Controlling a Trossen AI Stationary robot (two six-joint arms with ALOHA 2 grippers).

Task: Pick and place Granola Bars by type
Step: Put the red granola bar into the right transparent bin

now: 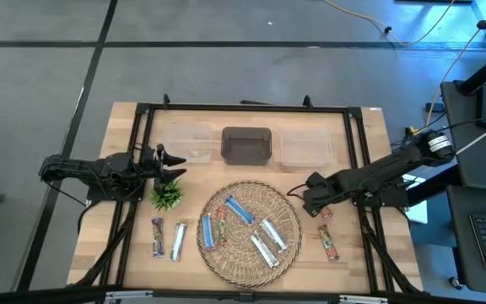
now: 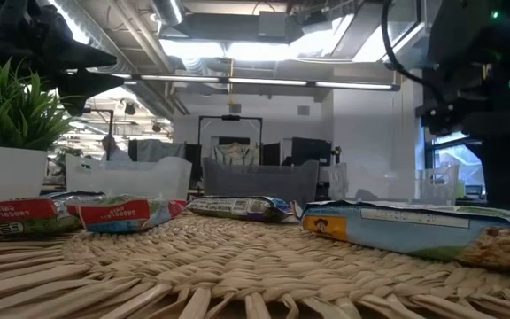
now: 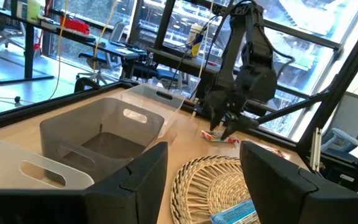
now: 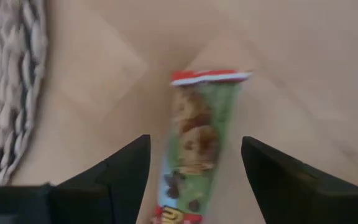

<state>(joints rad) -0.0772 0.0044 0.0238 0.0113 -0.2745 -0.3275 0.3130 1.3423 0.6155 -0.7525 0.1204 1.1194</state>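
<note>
Right pincer [image 4: 194, 180], wide, straddles a green bar [image 4: 197, 137] near the surface's right edge. Light, crinkly, slippery foil: best pinched mid-length. Left pincer [image 3: 204, 171] waits, wide.

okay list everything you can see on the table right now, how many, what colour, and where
Wicker tray: one, tan, front centre.
Bars on tray: five; four blue or silvery, one brown-red-green.
Bars left of tray: two, on wood.
Bars right of tray: two, brown-red-green, on wood.
Bins: three; dark centre, clear either side, at back.
Plant: one, green, left of tray.
Left gripper: jaws open, above plant.
Right gripper: jaws open, over a bar beside tray.
</note>
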